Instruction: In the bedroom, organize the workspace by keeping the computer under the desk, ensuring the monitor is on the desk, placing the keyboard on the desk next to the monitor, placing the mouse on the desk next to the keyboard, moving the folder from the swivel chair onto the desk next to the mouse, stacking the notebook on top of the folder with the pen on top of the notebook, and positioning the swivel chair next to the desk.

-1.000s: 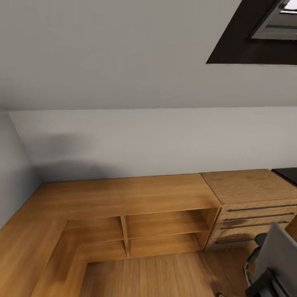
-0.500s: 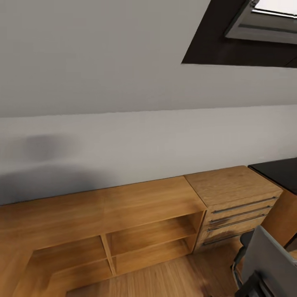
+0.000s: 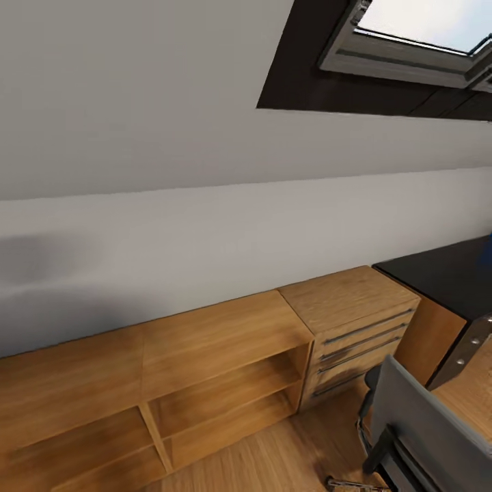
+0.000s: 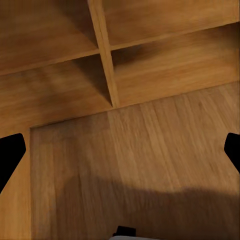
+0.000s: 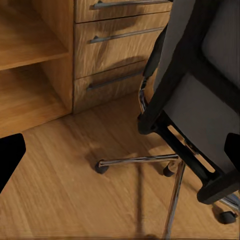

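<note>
Swivel chair (image 3: 427, 424): grey tall back seen from behind at the lower right of the head view, standing on the wooden floor (image 3: 273, 458) just beside the drawer unit. Right wrist view shows its black frame, one black armrest (image 5: 220, 187) and chrome star base (image 5: 145, 161) with casters resting on the floor.

Counter (image 3: 447, 273): glossy black top at the right edge of the head view, beyond the chair; a blue sliver touches the frame edge above it, too small to identify.

Drawer unit (image 3: 355, 321): light wood, long bar handles, set between the counter and the low shelving.

Low shelving (image 3: 205, 369): light wood, open compartments, running along the white wall (image 3: 205, 232); its upright divider (image 4: 106, 55) appears in the left wrist view.

Skylight (image 3: 417, 34): grey frame in a dark recess in the sloped ceiling.

Left pincer (image 4: 120, 150): black fingertips at opposite frame edges, spread wide, holding nothing, above the floor before the shelving.

Right pincer (image 5: 120, 152): fingertips likewise wide apart, empty, facing the chair base.
</note>
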Controlling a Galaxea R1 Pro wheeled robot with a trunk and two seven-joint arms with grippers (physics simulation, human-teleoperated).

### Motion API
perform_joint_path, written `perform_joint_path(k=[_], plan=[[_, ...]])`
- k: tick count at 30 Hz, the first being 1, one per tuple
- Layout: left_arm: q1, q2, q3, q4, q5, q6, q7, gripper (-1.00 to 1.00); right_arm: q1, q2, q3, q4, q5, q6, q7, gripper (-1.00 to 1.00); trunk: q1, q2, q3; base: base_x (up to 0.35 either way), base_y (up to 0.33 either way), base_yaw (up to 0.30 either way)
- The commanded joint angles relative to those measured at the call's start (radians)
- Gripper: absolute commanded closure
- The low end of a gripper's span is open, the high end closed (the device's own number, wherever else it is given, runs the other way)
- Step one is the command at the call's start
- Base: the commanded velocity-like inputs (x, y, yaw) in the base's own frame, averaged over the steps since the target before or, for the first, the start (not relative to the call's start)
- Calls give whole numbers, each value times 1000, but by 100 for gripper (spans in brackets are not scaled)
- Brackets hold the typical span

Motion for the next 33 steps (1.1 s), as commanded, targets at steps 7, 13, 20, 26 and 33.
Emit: perform_joint_path(k=[7,13,20,26,33], plan=[[0,0,-8,0,0,-2,10,-100,-1,0,7,2,2,18,-3,-100,1,-2,-3,41,96,-284],[0,0,-8,0,0,-2,10,-100,-1,0,6,-1,1,65,15,-100,1,-2,-10,5,9,-211],[0,0,-8,0,0,-2,11,-100,-1,0,5,-2,0,72,19,-100,1,-2,-19,31,112,-189],[0,0,-8,0,0,-2,11,-100,-1,0,5,-2,0,73,19,-100,1,-2,-26,113,276,-186],[0,0,-8,0,0,-2,11,-100,-1,0,5,-2,0,73,19,-100,1,-2,-35,100,188,-192]])
